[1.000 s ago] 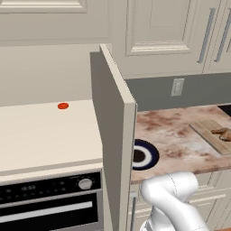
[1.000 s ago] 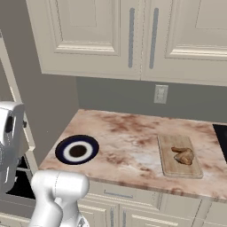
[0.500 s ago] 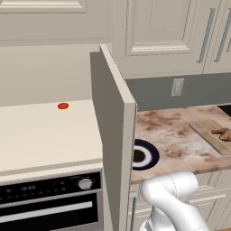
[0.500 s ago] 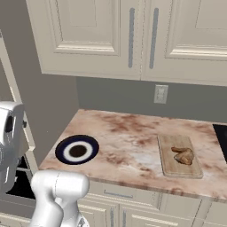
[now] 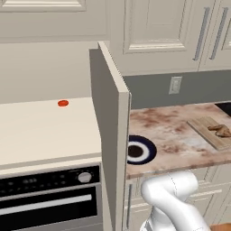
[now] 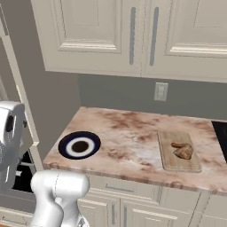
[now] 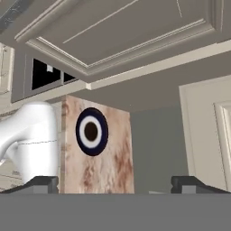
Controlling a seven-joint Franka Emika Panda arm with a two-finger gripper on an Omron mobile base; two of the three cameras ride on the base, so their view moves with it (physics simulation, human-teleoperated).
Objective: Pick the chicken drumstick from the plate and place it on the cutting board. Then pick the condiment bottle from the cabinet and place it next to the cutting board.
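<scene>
Spreading wide, fingers (image 7: 41,184) grip nothing; plate (image 7: 92,131) ahead. Base views add chicken drumstick (image 6: 182,150) on cutting board (image 6: 178,151); red disc (image 5: 63,103) in cabinet (image 5: 110,135).

Counter (image 6: 133,133) runs left to right below the upper cabinets (image 6: 133,35). Plate (image 6: 79,145) sits on the counter's left end, near the front edge. Cutting board (image 6: 177,150) lies on the counter well right of the plate, chicken drumstick (image 6: 182,150) on top of it. Wall outlet (image 6: 160,91) is behind, between plate and board. Open cabinet door (image 5: 113,135) stands left of the plate, partly in front of it. Left of the door a shelf (image 5: 45,126) carries a small disc (image 5: 63,103), with an oven (image 5: 49,194) below.
</scene>
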